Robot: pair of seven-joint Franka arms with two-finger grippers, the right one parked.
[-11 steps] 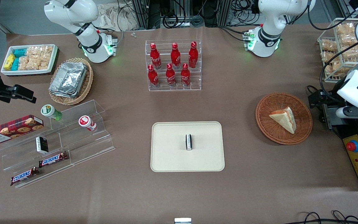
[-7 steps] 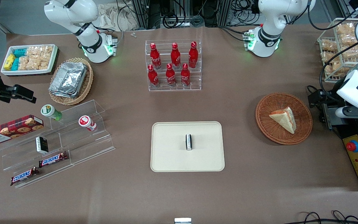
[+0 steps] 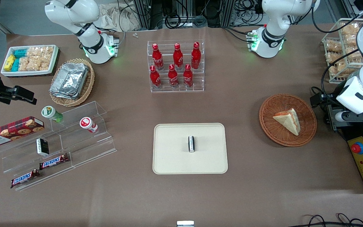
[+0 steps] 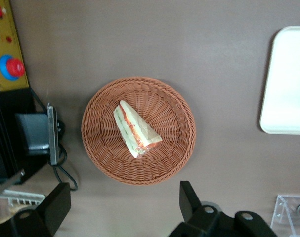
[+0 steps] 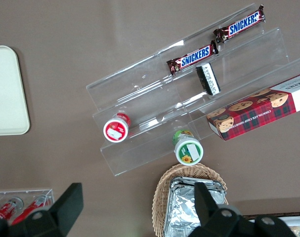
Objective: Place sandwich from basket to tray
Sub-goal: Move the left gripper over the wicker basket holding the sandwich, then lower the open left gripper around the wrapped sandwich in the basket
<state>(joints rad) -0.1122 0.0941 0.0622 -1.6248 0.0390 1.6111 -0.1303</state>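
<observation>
my jaws (image 4: pixel 122 210): wide apart, holding nothing, up in the air above the basket | sandwich (image 3: pixel 288 120): lying in the basket (image 3: pixel 271 129), right side of the front view | tray (image 3: pixel 172 157): middle of the counter (image 3: pixel 250 189), small pack (image 3: pixel 191 143) on it

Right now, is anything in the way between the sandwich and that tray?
Nothing visible: bare table lies between the basket holding the sandwich and the tray. A small dark packet stands mid-tray. The gripper, fingers open, hovers above the basket.
</observation>
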